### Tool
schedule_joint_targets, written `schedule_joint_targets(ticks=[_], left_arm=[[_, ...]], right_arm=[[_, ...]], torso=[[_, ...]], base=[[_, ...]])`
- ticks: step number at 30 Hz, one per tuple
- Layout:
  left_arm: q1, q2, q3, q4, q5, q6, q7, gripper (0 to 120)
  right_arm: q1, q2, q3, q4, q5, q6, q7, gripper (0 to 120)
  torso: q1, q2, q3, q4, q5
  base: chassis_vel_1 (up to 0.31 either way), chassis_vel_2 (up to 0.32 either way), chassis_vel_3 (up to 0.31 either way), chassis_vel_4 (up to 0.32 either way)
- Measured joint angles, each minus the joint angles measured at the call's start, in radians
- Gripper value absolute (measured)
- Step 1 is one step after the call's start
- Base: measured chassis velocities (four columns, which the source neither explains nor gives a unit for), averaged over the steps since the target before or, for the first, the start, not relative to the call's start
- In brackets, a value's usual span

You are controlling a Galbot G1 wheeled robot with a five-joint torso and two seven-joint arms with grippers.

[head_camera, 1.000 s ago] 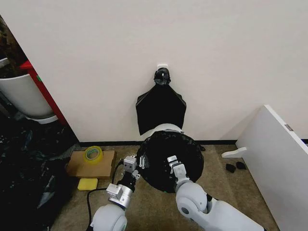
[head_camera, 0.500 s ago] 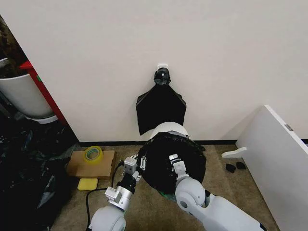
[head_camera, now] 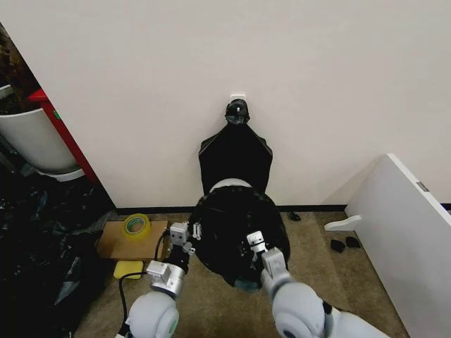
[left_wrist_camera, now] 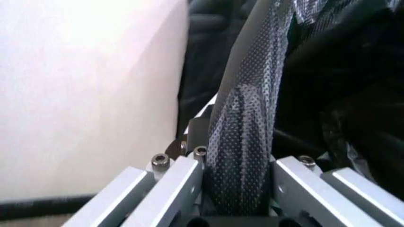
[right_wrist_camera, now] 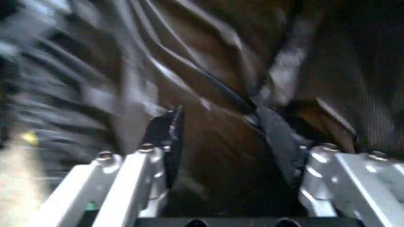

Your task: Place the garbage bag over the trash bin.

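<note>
The garbage bag (head_camera: pixel 236 229) is a glossy black mass draped over the trash bin, whose cream-white rim (head_camera: pixel 230 184) peeks out on the wall side. At the bag's left edge my left gripper (head_camera: pixel 192 232) has its fingers pressed together on the plastic; the dotted black film (left_wrist_camera: pixel 341 94) lies between them. On the near right part of the bag is my right gripper (head_camera: pixel 254 243). Its dark fingers (right_wrist_camera: pixel 169 137) stand apart, with wrinkled bag plastic (right_wrist_camera: pixel 221 118) between them.
A flat bundle of black bags (head_camera: pixel 236 158) hangs on the wall just behind the bin. On the left lie a cardboard box (head_camera: pixel 116 243) with a yellow tape roll (head_camera: pixel 136 224), a yellow sponge (head_camera: pixel 128 269), black sheeting (head_camera: pixel 42 246) and a planter (head_camera: pixel 32 141). A white board (head_camera: pixel 409 232) leans at the right.
The bag-covered bin has shifted left and toward the wall. My left gripper moved left with it, and less of the white rim shows.
</note>
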Motion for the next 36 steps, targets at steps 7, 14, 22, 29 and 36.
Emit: schedule_joint_targets(ticks=[7,14,22,29,36], left_arm=[[-0.010,-0.009,-0.020,0.002,-0.081,0.059,-0.041,0],[-0.024,-0.031,-0.059,-0.013,-0.204,0.142,-0.133,0],[-0.049,-0.051,-0.091,-0.030,-0.403,0.317,-0.313,0],[-0.039,-0.042,-0.098,-0.076,-0.492,0.366,-0.345,0],[-0.013,-0.030,-0.100,-0.140,-0.507,0.390,-0.347,0]], right_arm=[[-0.091,-0.019,0.006,0.041,-0.150,0.164,-0.101,71],[-0.191,-0.029,0.066,0.081,-0.222,0.309,-0.114,94],[-0.337,-0.055,0.153,-0.078,-0.523,0.626,-0.184,100],[-0.330,-0.034,0.170,-0.184,-0.647,0.655,-0.169,100],[-0.242,-0.023,0.200,-0.367,-0.732,0.782,-0.238,100]], torso=[[0.000,0.000,0.000,-0.0001,0.0001],[0.000,0.000,0.000,0.0000,0.0002],[0.000,0.000,0.000,-0.0003,0.0002],[0.000,0.000,0.000,-0.0002,0.0002],[0.000,0.000,0.000,-0.0001,0.0003]], base=[[0.000,0.000,0.000,0.000],[0.000,0.000,0.000,0.000],[0.000,0.000,0.000,0.000],[0.000,0.000,0.000,0.000],[0.000,0.000,0.000,0.000]])
